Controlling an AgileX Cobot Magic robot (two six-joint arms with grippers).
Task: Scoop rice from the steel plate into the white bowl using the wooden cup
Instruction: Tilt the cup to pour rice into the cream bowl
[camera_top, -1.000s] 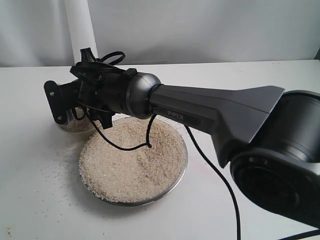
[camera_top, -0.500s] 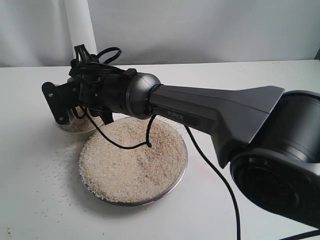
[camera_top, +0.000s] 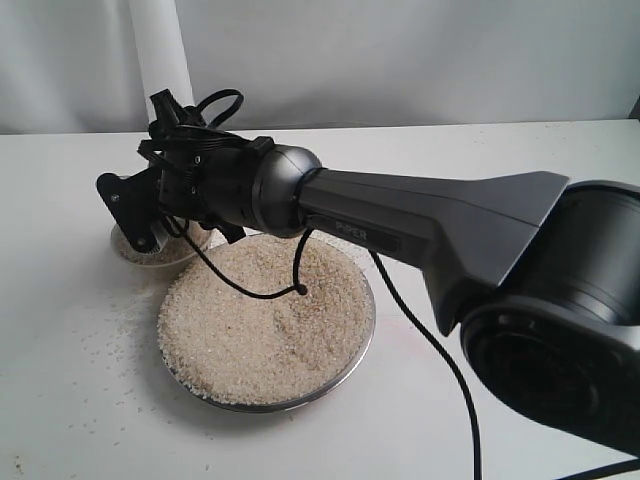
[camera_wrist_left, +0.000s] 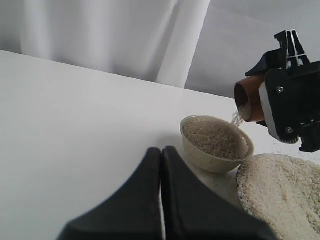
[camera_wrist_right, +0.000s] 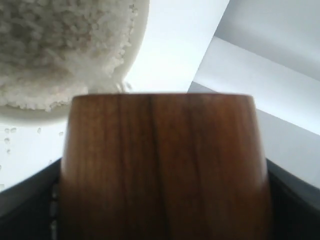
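My right gripper (camera_top: 138, 214) reaches across to the left and is shut on the wooden cup (camera_wrist_left: 248, 98), which it holds tipped on its side over the white bowl (camera_wrist_left: 209, 161). A thin stream of rice (camera_wrist_left: 237, 118) falls from the cup's mouth into the bowl, which is nearly full of grains. In the right wrist view the wooden cup (camera_wrist_right: 160, 165) fills the picture, with the white bowl (camera_wrist_right: 30, 116) beyond it. The steel plate (camera_top: 366, 330) with its heap of rice (camera_top: 260, 320) lies right beside the bowl. My left gripper (camera_wrist_left: 161, 151) is shut and empty, hovering in front of the bowl.
Loose grains are scattered on the white table (camera_top: 70, 390) around the bowl and plate. A black cable (camera_top: 430, 345) hangs from the right arm over the plate. A white post (camera_top: 158, 50) and a pale backdrop stand behind the bowl.
My right gripper has shifted slightly right with the cup, and more of the white bowl now shows under it. The plate has not moved.
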